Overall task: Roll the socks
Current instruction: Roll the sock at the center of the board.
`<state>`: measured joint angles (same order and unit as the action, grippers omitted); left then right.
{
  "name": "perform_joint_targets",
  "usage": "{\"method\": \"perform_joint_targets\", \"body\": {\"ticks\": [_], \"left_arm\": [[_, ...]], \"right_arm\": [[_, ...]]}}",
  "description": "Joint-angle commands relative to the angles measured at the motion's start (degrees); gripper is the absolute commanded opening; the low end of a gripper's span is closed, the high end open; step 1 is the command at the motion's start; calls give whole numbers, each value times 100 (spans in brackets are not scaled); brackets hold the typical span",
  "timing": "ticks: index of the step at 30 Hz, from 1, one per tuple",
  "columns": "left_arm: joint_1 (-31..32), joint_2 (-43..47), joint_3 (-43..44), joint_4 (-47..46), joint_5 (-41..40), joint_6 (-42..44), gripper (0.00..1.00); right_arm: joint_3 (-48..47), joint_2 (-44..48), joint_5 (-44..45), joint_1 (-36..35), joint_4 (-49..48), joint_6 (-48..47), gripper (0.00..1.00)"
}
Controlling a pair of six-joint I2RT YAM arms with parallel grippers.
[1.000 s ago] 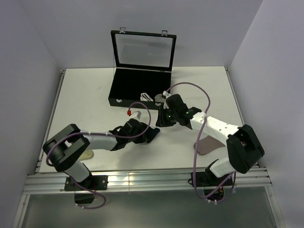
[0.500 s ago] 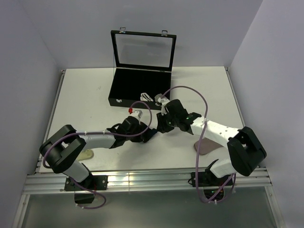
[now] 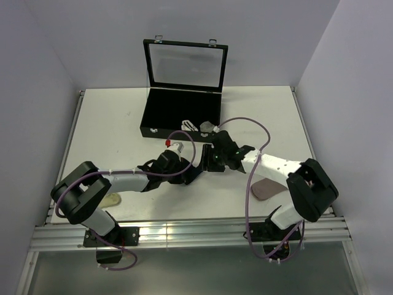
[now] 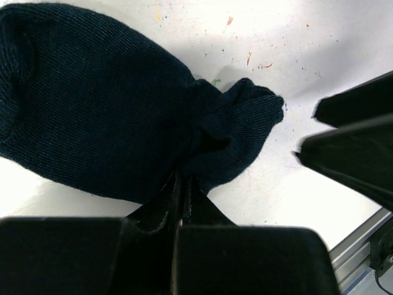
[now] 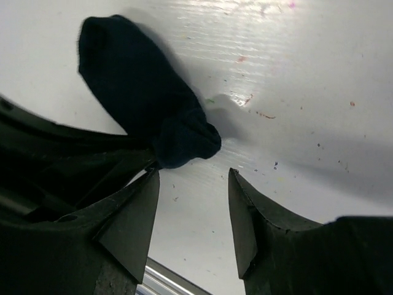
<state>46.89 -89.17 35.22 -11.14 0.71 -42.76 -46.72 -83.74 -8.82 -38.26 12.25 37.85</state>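
Quickly, overhead view, left to right: pale flat scrap (image 3: 112, 200) at the lower left of the frame, can't tell what it is. Left pincer (image 4: 182, 184) sits centre frame, low on the counter (image 4: 319, 49), tips pressed together and pinching a fold of the navy sock (image 4: 104, 104) at its near edge. It is likely anchoring the fabric so it doesn't slide while the roll is tightened.

The sock lies on the counter at frame centre, between the two pincers. It is a fine ribbed knit, matte and soft, with a bulky rounded body and a narrower bunched nub poking out to the right. Looks partly rolled, judgement only.

Right pincer (image 5: 193, 178) is just right of it, part open, holding nothing, tips just short of the nub. Probably lined up to take or tuck that end. The counter is white, hard, glossy, speckled with small marks.

Straight above, upper centre: black hinged case (image 3: 166, 131), lid up, white striped sock (image 3: 187, 125) and grey sock (image 3: 207, 127) inside by the front wall. Right of centre, a flat mauve-brown piece (image 3: 267, 189) lies on the counter, unclear what.
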Motion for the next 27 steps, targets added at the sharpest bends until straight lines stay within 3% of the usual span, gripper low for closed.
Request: {"method": "perform_joint_targets", "body": {"ticks": [1,17,27], "left_arm": [[-5,-172,-138,463,-1,-48,0],[-5,-286,-77,375,17,-57,1],[-14,-365,-86,296,70,5,1]], "right_arm": [[-329,-256,425,-76,400,732,56],[-865,-1038,162,-103,621,1533,53],[-1129,-1504,135,-243,664,1700,36]]}}
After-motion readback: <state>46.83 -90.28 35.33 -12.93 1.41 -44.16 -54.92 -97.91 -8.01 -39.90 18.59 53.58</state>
